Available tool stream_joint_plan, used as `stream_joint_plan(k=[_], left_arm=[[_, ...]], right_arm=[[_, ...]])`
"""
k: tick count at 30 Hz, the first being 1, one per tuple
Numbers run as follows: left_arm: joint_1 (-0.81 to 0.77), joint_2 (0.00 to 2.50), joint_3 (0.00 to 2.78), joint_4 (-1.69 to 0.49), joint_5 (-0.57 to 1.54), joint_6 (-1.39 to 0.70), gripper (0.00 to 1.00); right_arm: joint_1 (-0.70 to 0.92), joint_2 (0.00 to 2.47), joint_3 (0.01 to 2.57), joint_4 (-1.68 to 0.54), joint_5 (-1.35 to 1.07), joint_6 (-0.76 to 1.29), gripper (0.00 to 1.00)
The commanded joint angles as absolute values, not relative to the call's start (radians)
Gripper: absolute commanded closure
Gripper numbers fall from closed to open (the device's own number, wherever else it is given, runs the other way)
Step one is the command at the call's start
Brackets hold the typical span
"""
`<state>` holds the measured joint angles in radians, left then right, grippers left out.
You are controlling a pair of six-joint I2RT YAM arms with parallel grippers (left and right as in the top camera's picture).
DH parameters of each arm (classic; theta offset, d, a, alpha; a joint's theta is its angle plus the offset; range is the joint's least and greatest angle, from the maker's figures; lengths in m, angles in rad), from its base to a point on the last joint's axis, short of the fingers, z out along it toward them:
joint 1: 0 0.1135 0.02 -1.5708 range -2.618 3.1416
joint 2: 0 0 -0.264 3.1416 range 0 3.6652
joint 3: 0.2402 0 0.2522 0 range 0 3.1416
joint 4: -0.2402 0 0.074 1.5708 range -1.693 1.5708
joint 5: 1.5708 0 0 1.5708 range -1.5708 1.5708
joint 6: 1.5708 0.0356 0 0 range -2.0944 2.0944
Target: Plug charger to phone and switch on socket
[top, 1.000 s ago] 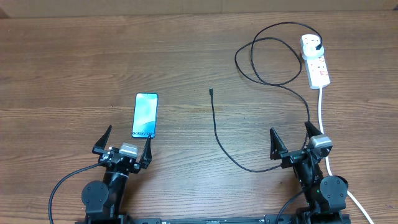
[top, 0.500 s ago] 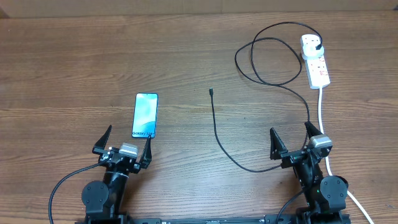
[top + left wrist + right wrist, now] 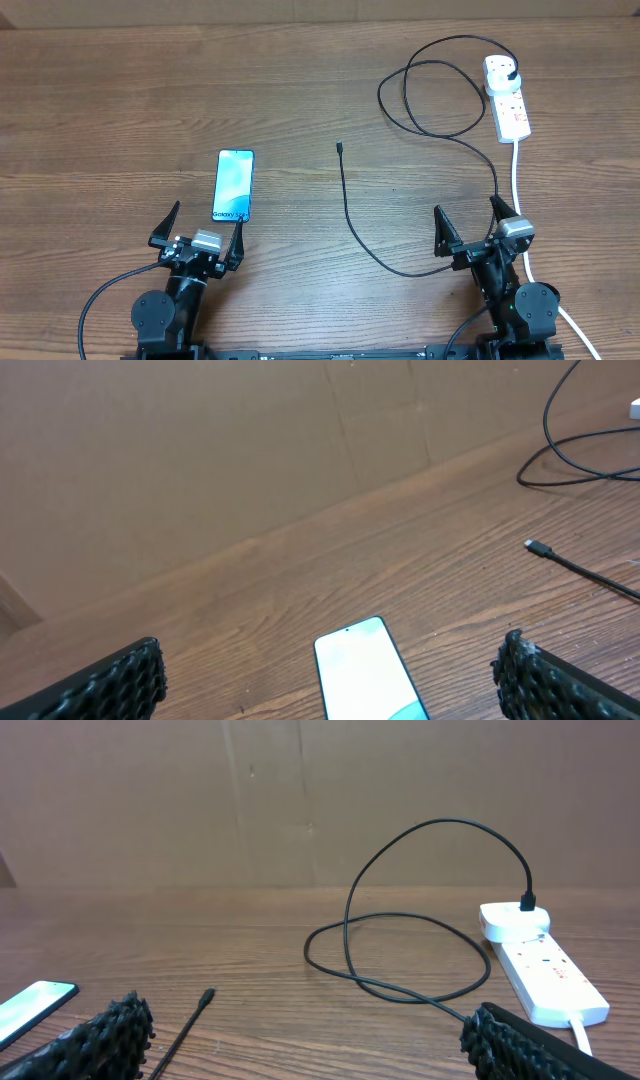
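The phone (image 3: 233, 185) lies flat on the left of the wooden table, its light-blue screen up; the left wrist view shows its top end (image 3: 365, 670) between my fingers' line of sight. My left gripper (image 3: 202, 232) sits just in front of it, open and empty. The charger's thin black cable (image 3: 350, 215) runs from a free connector tip (image 3: 340, 147) at mid-table, loops, and ends in a black plug (image 3: 513, 75) seated in the white socket strip (image 3: 507, 98) at the far right. My right gripper (image 3: 476, 225) is open near the front right, with the cable (image 3: 400, 988) passing ahead of it.
The socket's thick white cord (image 3: 519, 190) runs down the right side past my right arm toward the front edge. A brown cardboard wall (image 3: 300, 800) stands along the table's far side.
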<state>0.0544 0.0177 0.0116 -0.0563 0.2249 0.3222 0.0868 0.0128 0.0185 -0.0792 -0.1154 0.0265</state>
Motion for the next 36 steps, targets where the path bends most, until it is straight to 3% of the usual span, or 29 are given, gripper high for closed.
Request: stream_joint_plan(k=[1, 23, 36], left_arm=[[0.059, 0.006, 0.005, -0.054, 0.229, 0.34, 0.0], [0.059, 0.006, 0.024, -0.056, 0.2, 0.055, 0.0], [0.059, 0.193, 0.323, -0.275, 0.204, -0.031, 0.0]], right_arm=[[0.093, 0.003, 0.008, -0.075, -0.109, 0.029, 0.0], [0.093, 0.003, 0.008, -0.075, -0.109, 0.028, 0.0], [0.093, 0.003, 0.008, -0.075, -0.109, 0.028, 0.0]])
